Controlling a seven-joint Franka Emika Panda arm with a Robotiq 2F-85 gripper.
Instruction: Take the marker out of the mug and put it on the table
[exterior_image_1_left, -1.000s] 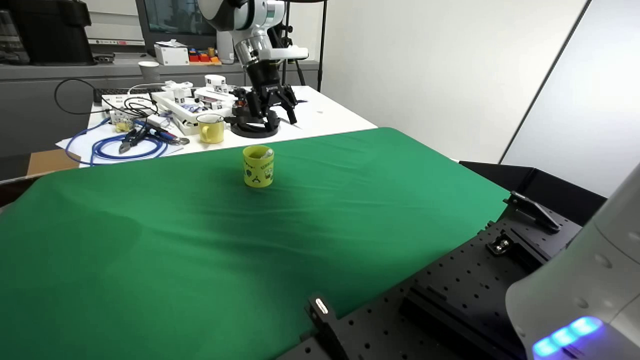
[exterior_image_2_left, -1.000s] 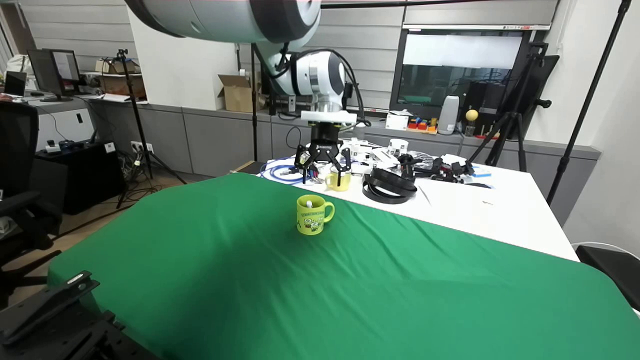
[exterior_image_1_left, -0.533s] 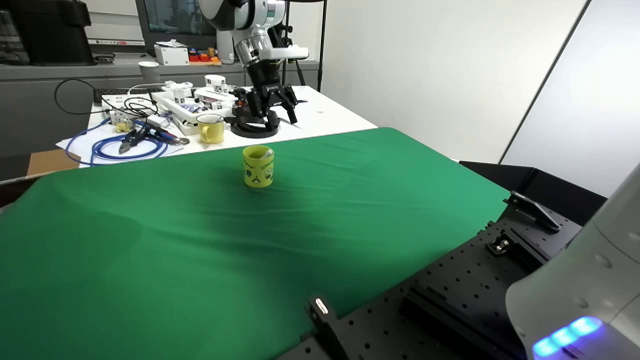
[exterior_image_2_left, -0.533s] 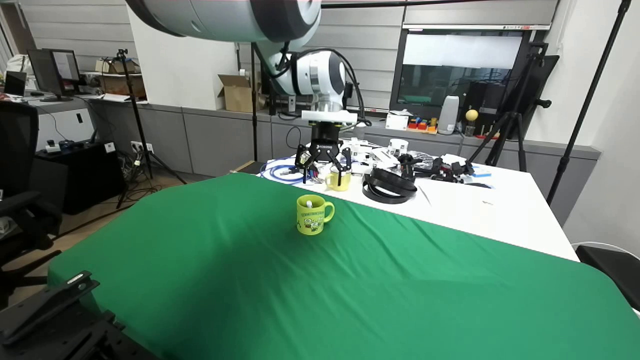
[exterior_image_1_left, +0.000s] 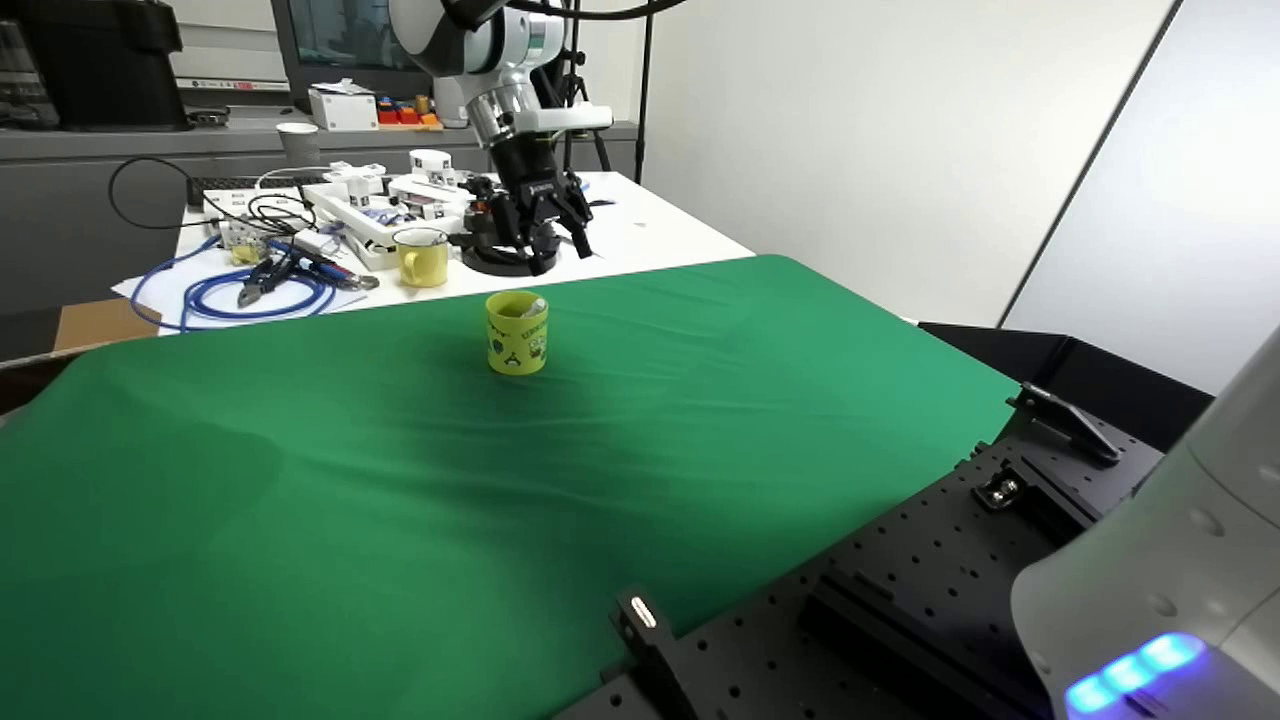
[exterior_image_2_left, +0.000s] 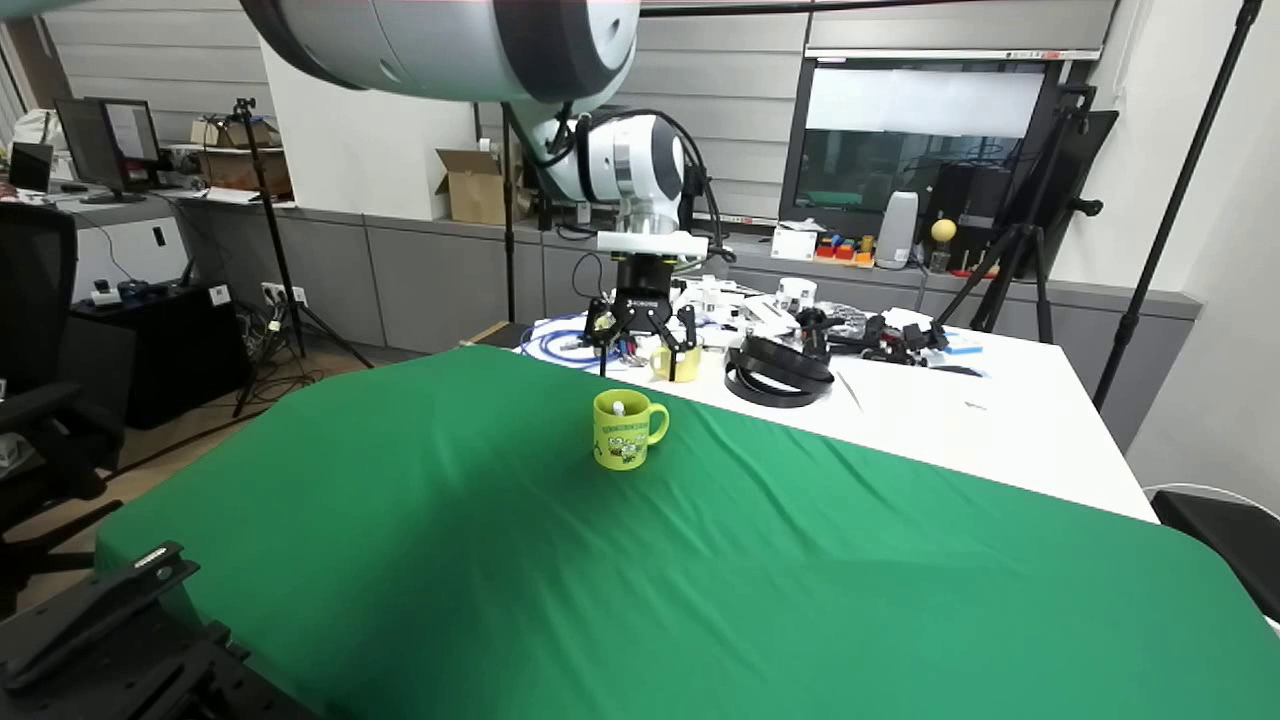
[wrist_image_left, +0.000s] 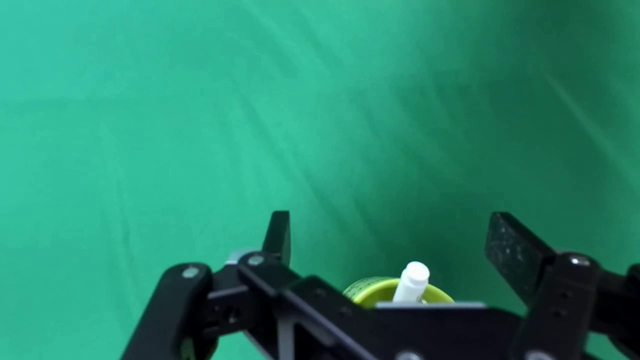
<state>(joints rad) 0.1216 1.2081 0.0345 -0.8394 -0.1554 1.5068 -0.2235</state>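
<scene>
The yellow-green mug (exterior_image_1_left: 517, 348) stands upright on the green-clothed table (exterior_image_1_left: 600, 480); it also shows in an exterior view (exterior_image_2_left: 621, 442) with its handle. The marker (wrist_image_left: 411, 282) leans in the mug, its white end sticking up at the rim. It shows as a small white tip in an exterior view (exterior_image_2_left: 618, 408); its lower part is hidden inside. My gripper (exterior_image_2_left: 637, 374) is open and empty, held above the table near the mug. In the wrist view the mug (wrist_image_left: 372, 292) lies below, between the spread fingers (wrist_image_left: 391, 216), partly covered by the gripper body.
A white-topped desk (exterior_image_2_left: 980, 420) adjoins the cloth, with a paler yellow mug (exterior_image_1_left: 424, 262), blue cable (exterior_image_1_left: 205, 295), black rings (exterior_image_2_left: 780, 372) and white parts. A black perforated base plate (exterior_image_1_left: 900, 570) and the arm's base (exterior_image_1_left: 1170, 560) stand at the table's edge.
My gripper has moved slightly down and slightly left in both exterior views, still open. The mug and marker have not moved.
</scene>
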